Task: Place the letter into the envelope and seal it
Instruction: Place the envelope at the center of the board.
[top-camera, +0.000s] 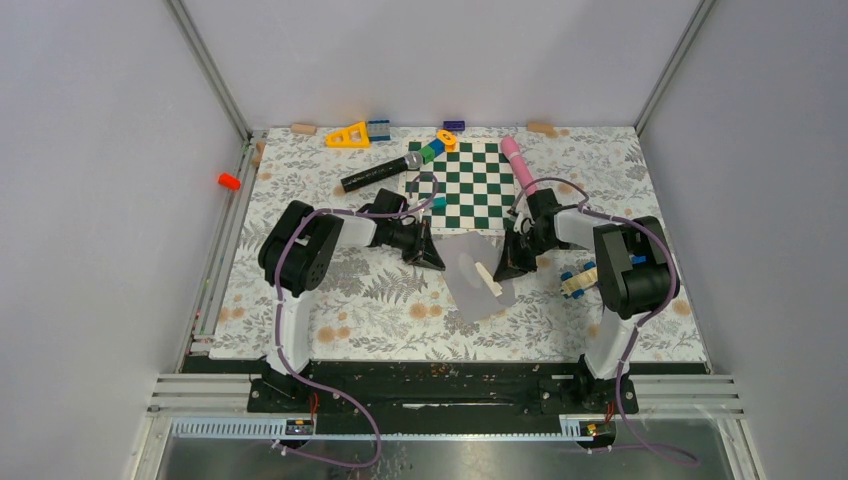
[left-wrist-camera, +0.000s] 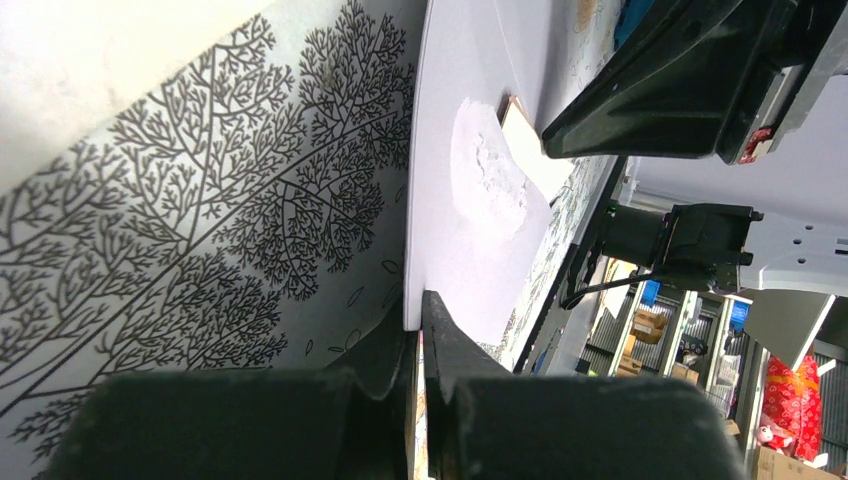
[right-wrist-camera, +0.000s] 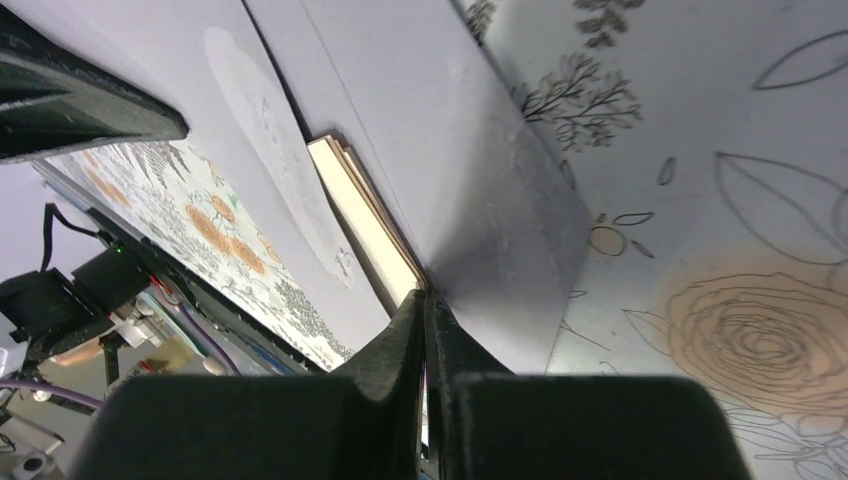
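Both claws are pinched shut either side of the envelope (top-camera: 480, 305), which lies flat on the tabletop (top-camera: 340, 300) between them, long axis roughly near-to-far. The left claw (top-camera: 436, 260) holds its left edge; the right claw (top-camera: 512, 266) is closed where the cream letter (right-wrist-camera: 365, 215) pokes out, can't tell on which sheet. Pushing the letter in looks like the right arm's job, I'd say. The chessboard (top-camera: 465, 185) sits just beyond, room's tight.

left gripper (top-camera: 437, 262): closed, angled inward | right gripper (top-camera: 502, 271): closed, probably tilted down
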